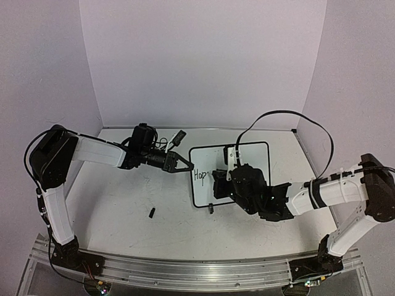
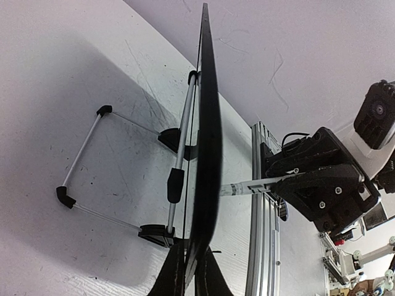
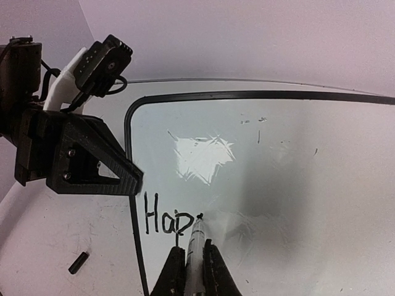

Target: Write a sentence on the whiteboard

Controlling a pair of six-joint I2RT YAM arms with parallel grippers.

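Note:
The whiteboard (image 1: 247, 161) stands tilted on its wire stand (image 2: 86, 157) at the table's middle. In the left wrist view it shows edge-on (image 2: 210, 142). The sentence (image 3: 166, 217) reads "Hap" in black near the board's left edge (image 1: 199, 175). My left gripper (image 1: 185, 165) is shut on the board's left frame (image 2: 192, 271). It also shows in the right wrist view (image 3: 133, 182). My right gripper (image 3: 194, 268) is shut on a white marker (image 3: 196, 243). The marker's black tip touches the board just right of the "p". In the top view this gripper (image 1: 222, 180) is over the board's lower left part.
A small black marker cap (image 1: 151, 213) lies on the table left of the board and also shows in the right wrist view (image 3: 77, 263). An aluminium rail (image 1: 197, 272) runs along the near edge. White walls enclose the back and sides.

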